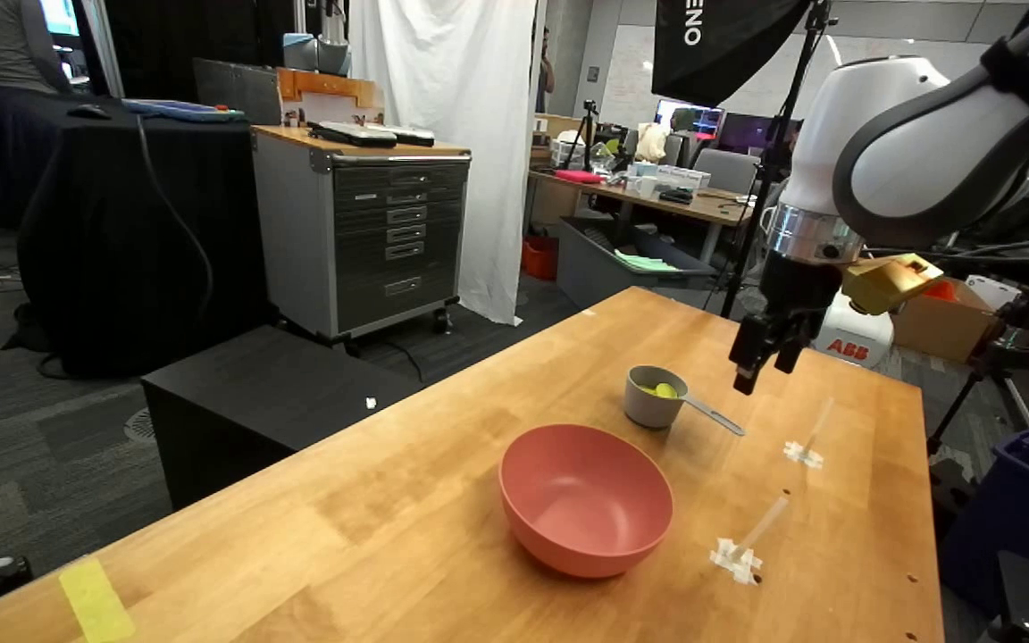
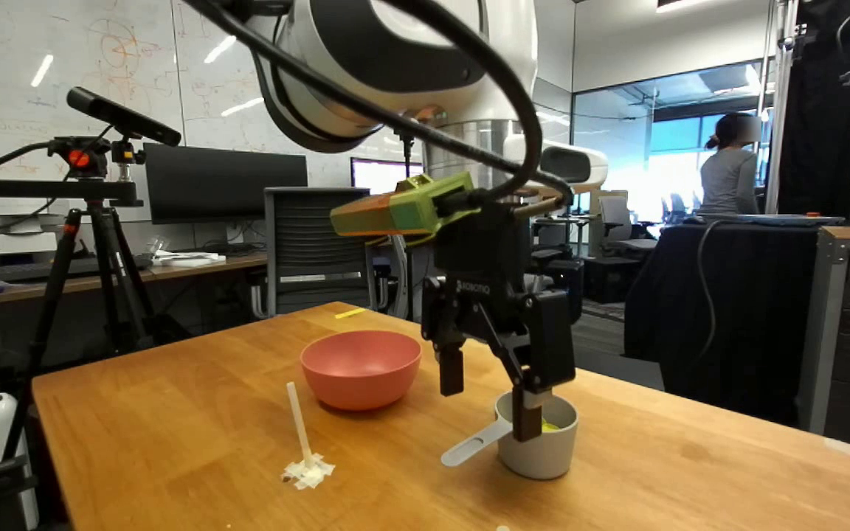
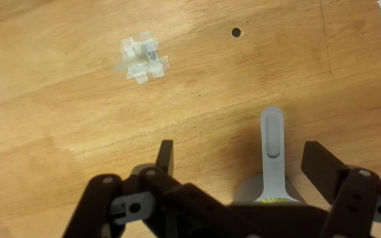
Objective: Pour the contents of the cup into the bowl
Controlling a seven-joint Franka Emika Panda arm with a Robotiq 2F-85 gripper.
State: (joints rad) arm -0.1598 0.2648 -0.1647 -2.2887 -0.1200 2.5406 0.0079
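- Cup (image 1: 651, 413) unpoured: at left in an exterior view, the pink bowl (image 1: 586, 500) waits with nothing visible inside
- To its right, apart from it, the cup stands upright on the worktop (image 1: 389, 536), yellow pieces (image 1: 663, 390) within
- Farther right, the robot's hand (image 1: 766, 375) hangs spread above the worktop, gripping nothing, its grasp, lift and pour apparently all to come
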